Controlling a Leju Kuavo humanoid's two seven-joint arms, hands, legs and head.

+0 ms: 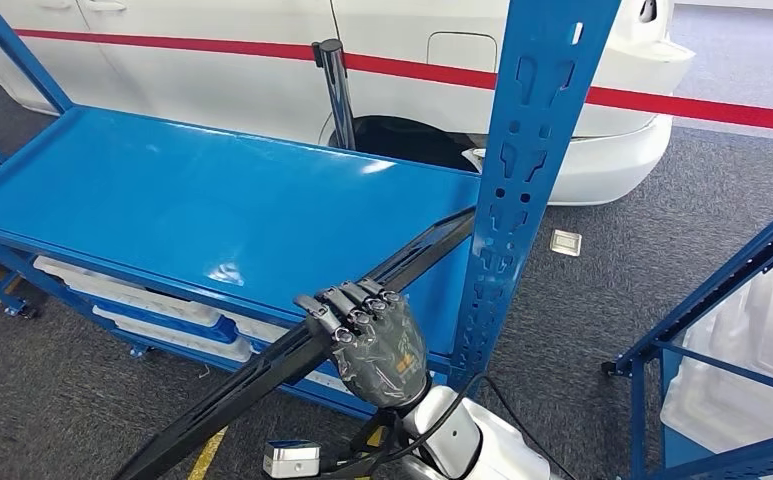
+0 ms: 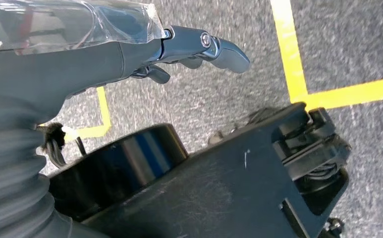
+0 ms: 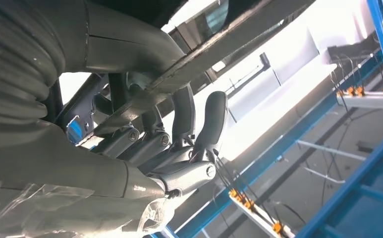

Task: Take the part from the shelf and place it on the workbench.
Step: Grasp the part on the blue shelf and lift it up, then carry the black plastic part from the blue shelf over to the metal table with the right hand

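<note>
My right hand (image 1: 380,340) has its fingers wrapped over the long black part (image 1: 292,355), whose far end is near the blue shelf's (image 1: 162,200) back right corner, while my left hand (image 2: 199,47) hangs slack, fingers loose.

My head camera looked down and forward over the blue shelf (image 1: 212,200). My left wrist camera faced the grey floor (image 2: 219,99) close up; my right wrist camera sat just behind my right hand (image 3: 179,144), sharing that shelf.
</note>
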